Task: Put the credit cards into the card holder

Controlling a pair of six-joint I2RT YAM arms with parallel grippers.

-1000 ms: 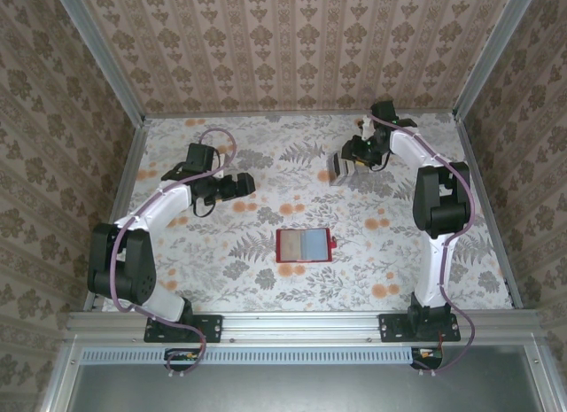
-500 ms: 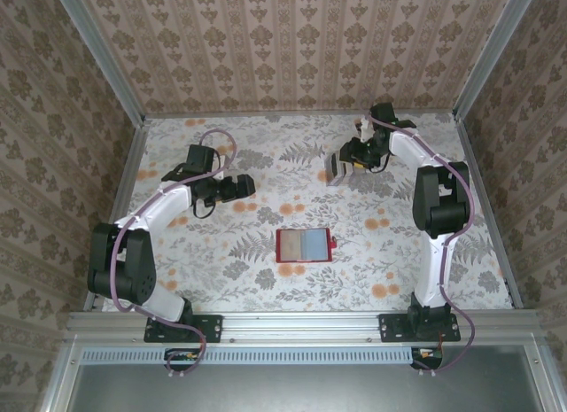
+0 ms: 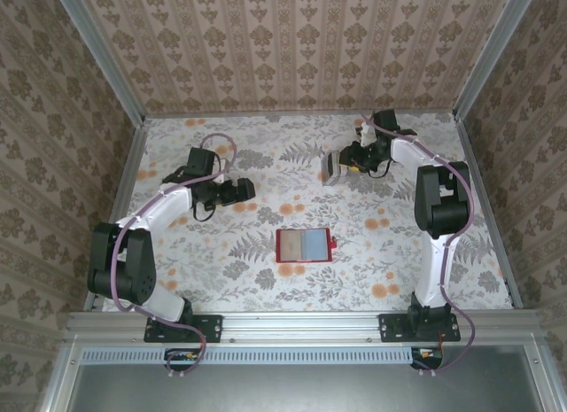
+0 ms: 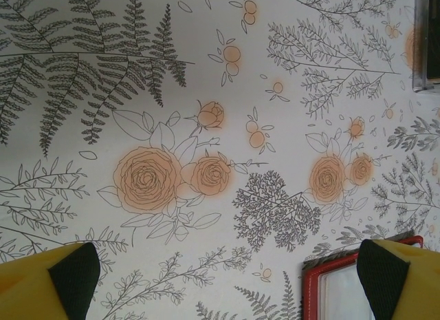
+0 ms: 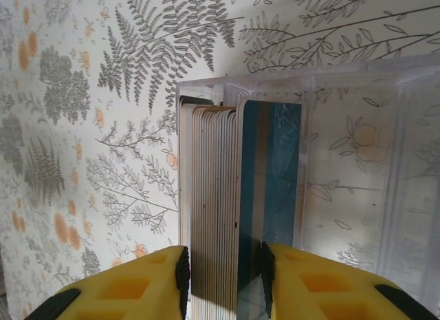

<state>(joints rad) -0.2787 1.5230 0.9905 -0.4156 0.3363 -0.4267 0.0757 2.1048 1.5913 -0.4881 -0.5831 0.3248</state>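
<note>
Toward the upper right of the top view, the right gripper [image 3: 342, 161] sits slightly lower than a second ago, and the clear plastic box [image 3: 330, 167] at its tip has shifted left. The left gripper [image 3: 241, 190], left of centre, has hardly changed place, and the card holder [image 3: 304, 244] lies where it did.

From the right wrist, the yellow fingers [image 5: 137, 289] are closed in against both sides of a stack of credit cards [image 5: 220, 196] standing on edge in the box; the outermost card shows blue and grey stripes.

From the left wrist, the left fingers [image 4: 65, 275] are spread wide at the bottom corners with only the floral table [image 4: 227, 72] between them, and a red corner of the holder shows by the right one.

That holder is red and lies open and flat just below the middle of the table, well apart from both grippers, with pale grey-blue panels across its inside and a small tab on its right edge.
</note>
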